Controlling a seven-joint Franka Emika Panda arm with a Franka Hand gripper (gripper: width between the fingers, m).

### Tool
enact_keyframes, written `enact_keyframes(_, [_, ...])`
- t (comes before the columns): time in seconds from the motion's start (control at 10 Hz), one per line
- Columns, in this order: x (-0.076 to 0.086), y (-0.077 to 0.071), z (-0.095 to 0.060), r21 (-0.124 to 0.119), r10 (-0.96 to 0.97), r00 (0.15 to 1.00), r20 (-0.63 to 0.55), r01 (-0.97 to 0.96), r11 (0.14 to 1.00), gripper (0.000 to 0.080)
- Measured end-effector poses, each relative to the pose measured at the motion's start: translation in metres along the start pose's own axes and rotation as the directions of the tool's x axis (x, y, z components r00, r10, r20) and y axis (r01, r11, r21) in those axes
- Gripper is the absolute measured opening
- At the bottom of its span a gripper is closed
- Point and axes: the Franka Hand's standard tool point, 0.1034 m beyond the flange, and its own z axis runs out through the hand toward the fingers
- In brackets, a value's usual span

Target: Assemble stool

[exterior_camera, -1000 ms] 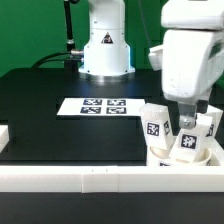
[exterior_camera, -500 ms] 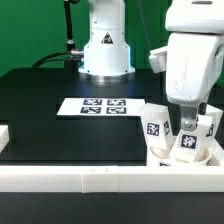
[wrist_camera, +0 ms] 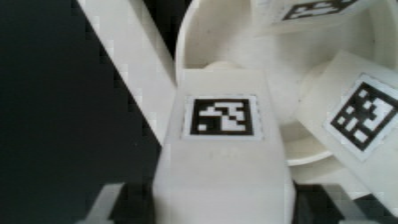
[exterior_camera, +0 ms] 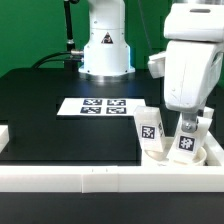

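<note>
**Leg in my grip on the seat**

Nearest in the exterior view runs the white rail [exterior_camera: 95, 178] along the table's front edge. Just behind it, at the exterior view's right, sits the round seat [exterior_camera: 172, 155]. Three legs stand on it, tilted. My gripper [exterior_camera: 188, 132] is closed around one of them [exterior_camera: 186, 143], gripping it as it stands on the seat beside the others. From my wrist, that held leg [wrist_camera: 221, 125] rises between my fingers, tag facing the camera. Farther back on the black table [exterior_camera: 60, 130] lies the marker board [exterior_camera: 100, 106], well apart from the seat.
</note>
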Motion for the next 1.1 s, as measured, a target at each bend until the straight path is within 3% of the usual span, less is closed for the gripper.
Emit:
enact_keyframes(0.3, [-0.0003, 0.0003, 0.0000, 0.000, 0.098, 0.995, -0.001, -0.098, 0.995, 0.0337])
enact_keyframes(0.6, [-0.0069, 0.0051, 0.0006, -0.003, 0.493, 0.870, -0.029, -0.493, 0.870, 0.0337])
enact_keyframes(0.7, [-0.0054, 0.0041, 0.0009, -0.008, 0.606, 0.792, -0.068, -0.608, 0.794, 0.0337])
enact_keyframes(0.9, [-0.0038, 0.0027, 0.0015, 0.013, 0.817, 0.561, -0.135, -0.823, 0.568, 0.0337])
enact_keyframes(1.0, [-0.0022, 0.0041, 0.0021, 0.045, 0.889, 0.422, -0.180, -0.899, 0.436, 0.0337])
enact_keyframes(1.1, [0.0008, 0.0022, 0.0026, 0.098, 0.950, 0.237, -0.202, -0.960, 0.261, 0.0337])
